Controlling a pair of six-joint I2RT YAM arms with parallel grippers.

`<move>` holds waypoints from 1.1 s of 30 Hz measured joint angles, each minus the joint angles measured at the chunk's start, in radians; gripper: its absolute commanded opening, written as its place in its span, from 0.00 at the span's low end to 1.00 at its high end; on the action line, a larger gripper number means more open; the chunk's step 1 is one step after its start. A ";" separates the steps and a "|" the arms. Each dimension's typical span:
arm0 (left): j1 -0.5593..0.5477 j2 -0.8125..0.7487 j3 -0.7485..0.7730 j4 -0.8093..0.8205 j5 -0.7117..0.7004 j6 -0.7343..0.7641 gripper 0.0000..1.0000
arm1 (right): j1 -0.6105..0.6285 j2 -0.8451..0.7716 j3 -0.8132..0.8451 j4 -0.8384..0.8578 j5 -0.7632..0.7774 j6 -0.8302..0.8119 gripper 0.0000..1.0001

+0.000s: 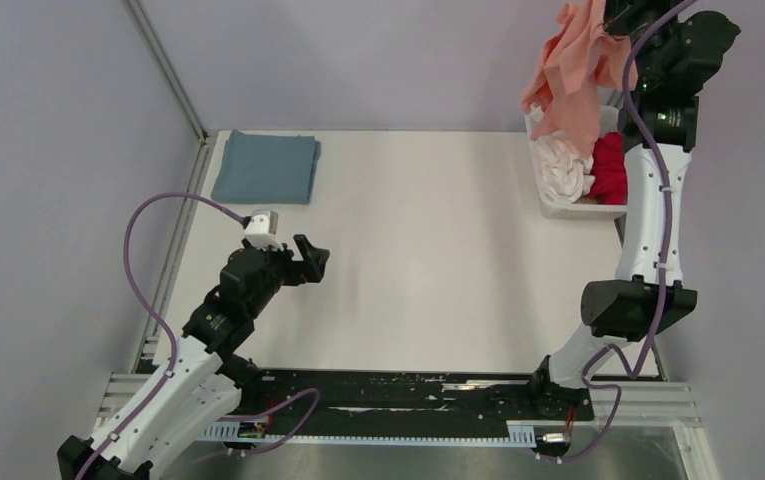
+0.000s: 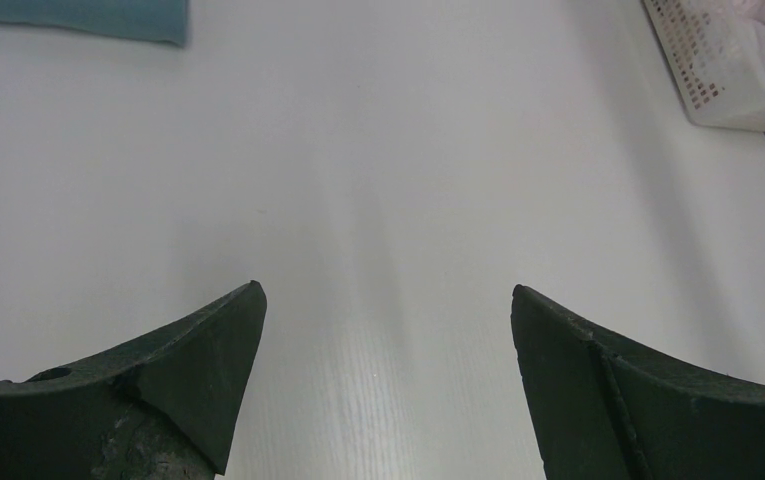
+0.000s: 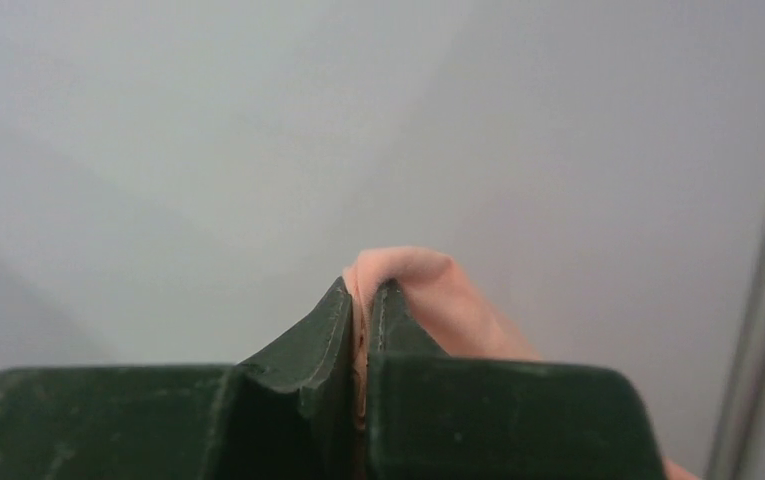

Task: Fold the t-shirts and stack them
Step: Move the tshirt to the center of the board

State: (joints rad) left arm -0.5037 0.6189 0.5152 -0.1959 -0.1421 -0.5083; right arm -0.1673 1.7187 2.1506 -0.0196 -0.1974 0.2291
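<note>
My right gripper [image 1: 613, 20] is shut on the salmon-pink t-shirt [image 1: 573, 70] and holds it high above the white basket [image 1: 558, 205] at the far right; the shirt hangs down crumpled. In the right wrist view a fold of pink cloth [image 3: 413, 275] is pinched between the closed fingers [image 3: 308, 340]. A white t-shirt [image 1: 561, 165] and a crimson red t-shirt [image 1: 609, 170] lie in the basket. The blue-grey t-shirt [image 1: 266, 166] lies folded at the far left of the table; its edge shows in the left wrist view [image 2: 88, 18]. My left gripper [image 1: 314, 262] is open and empty, well above the table.
The white table [image 1: 428, 250] is bounded by a metal post and rail [image 1: 173, 75] on the left and grey walls behind. The basket's lattice corner [image 2: 693, 70] shows at the upper right of the left wrist view. A black strip runs along the near edge.
</note>
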 measured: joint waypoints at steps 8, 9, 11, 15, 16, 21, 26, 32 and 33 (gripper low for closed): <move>0.000 -0.009 -0.001 -0.022 -0.013 -0.032 1.00 | 0.273 -0.069 -0.007 0.008 -0.222 0.094 0.00; 0.000 -0.017 -0.004 -0.024 -0.014 -0.039 1.00 | 0.335 -0.078 -0.011 0.008 -0.230 0.082 0.00; 0.000 -0.037 -0.013 -0.026 -0.016 -0.051 1.00 | 0.451 -0.098 -0.026 0.007 -0.249 0.060 0.00; 0.000 -0.090 -0.031 -0.055 -0.017 -0.073 1.00 | 0.591 -0.140 -0.079 0.022 -0.299 0.058 0.00; 0.000 -0.101 -0.031 -0.064 -0.017 -0.077 1.00 | 0.607 -0.147 -0.091 0.026 -0.303 0.058 0.00; 0.000 -0.186 -0.031 -0.139 -0.021 -0.108 1.00 | 0.651 -0.242 -0.301 0.069 -0.265 0.069 0.03; 0.000 -0.310 -0.031 -0.234 -0.020 -0.145 1.00 | 0.648 -0.472 -0.785 0.102 -0.064 0.053 0.11; 0.000 -0.383 -0.071 -0.267 -0.018 -0.206 1.00 | 0.628 -0.695 -1.371 0.105 0.285 0.074 0.44; 0.000 -0.379 -0.079 -0.275 -0.019 -0.215 1.00 | 0.615 -0.702 -1.447 0.095 0.334 0.090 0.60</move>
State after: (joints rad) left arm -0.5037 0.2398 0.4358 -0.4713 -0.1612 -0.7231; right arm 0.4473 1.0172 0.7040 0.0753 0.1364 0.3187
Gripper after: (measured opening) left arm 1.000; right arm 0.280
